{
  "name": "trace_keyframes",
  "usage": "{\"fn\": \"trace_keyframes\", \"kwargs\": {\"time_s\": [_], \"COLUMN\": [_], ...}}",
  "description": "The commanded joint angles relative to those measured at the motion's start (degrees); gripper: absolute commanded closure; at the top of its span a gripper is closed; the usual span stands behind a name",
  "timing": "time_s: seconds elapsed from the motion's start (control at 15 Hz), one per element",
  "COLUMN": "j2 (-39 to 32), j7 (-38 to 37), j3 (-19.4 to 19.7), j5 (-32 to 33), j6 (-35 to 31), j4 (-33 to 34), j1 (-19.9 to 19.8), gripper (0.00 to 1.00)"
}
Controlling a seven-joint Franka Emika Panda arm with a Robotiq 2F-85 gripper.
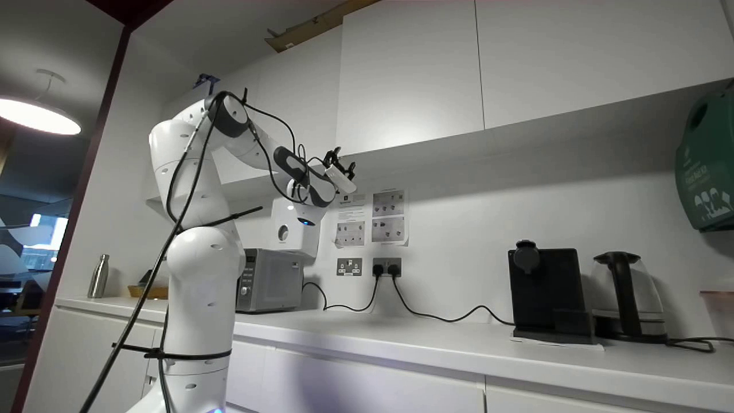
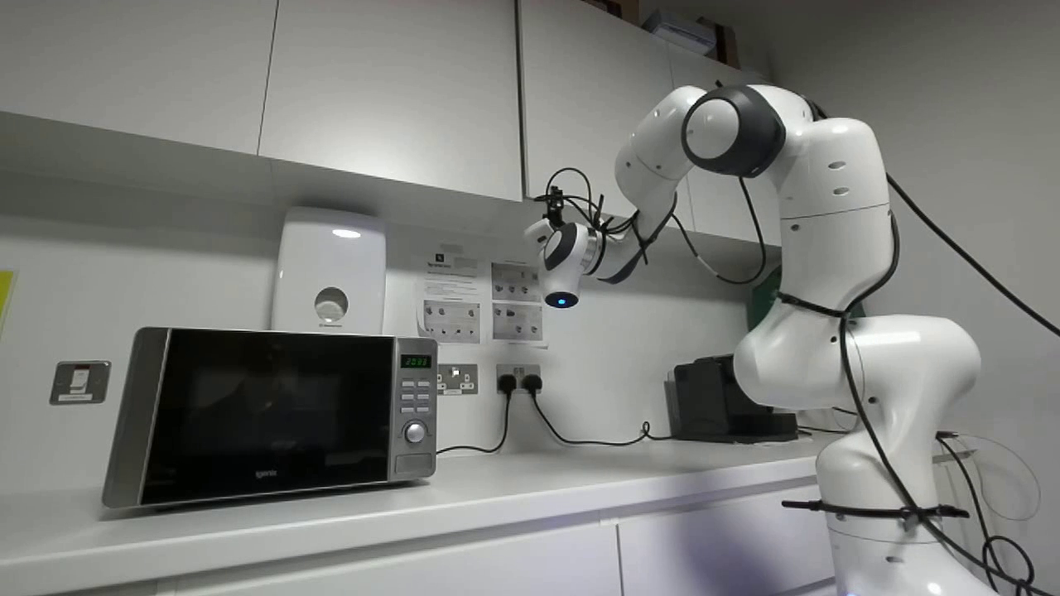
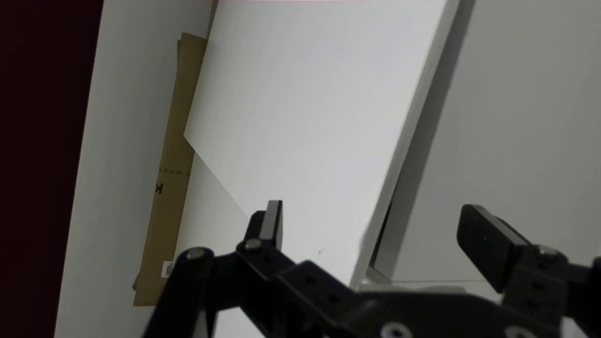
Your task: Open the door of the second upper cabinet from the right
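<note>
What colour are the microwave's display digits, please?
The digits are green, clearest in an exterior view.

Both exterior cameras, set above the worktop (image 1: pixel 401 335) and below the cabinet door (image 1: pixel 410 80), tilt upward and share the robot arm (image 1: pixel 200 269). In an exterior view, the electric kettle (image 1: pixel 626 292) stands frame right; in an exterior view, the microwave (image 2: pixel 273 414) is near, frame left. The wrist view, rolled sideways, faces the door closely past the gripper (image 3: pixel 371 223).

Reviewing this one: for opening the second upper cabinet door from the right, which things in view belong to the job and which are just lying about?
Part of the job:
gripper
white door
second upper cabinet

Just there:
microwave
black coffee machine
kettle
metal bottle
cardboard
wall dispenser
wall notices
green wall case
</note>
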State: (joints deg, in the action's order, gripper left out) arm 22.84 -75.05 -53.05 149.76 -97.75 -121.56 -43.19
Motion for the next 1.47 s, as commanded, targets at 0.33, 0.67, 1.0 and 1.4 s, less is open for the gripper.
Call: {"fn": "trace_keyframes", "kwargs": {"time_s": [0.33,0.67,1.0,1.4], "j2": [8.19,10.37,11.02,11.87], "j7": [-14.41,-15.65,-15.35,-15.55], "j3": [-7.16,-6.87,-7.07,-8.46], "j5": [0.00,0.00,0.00,0.00], "j6": [-4.04,-2.49,-1.39,-1.45], "j4": [1.17,1.37,1.30,2.94], "j1": [-11.28,-12.92,-13.80,-16.48], "gripper": [0.00,0.00,0.00,0.00]}}
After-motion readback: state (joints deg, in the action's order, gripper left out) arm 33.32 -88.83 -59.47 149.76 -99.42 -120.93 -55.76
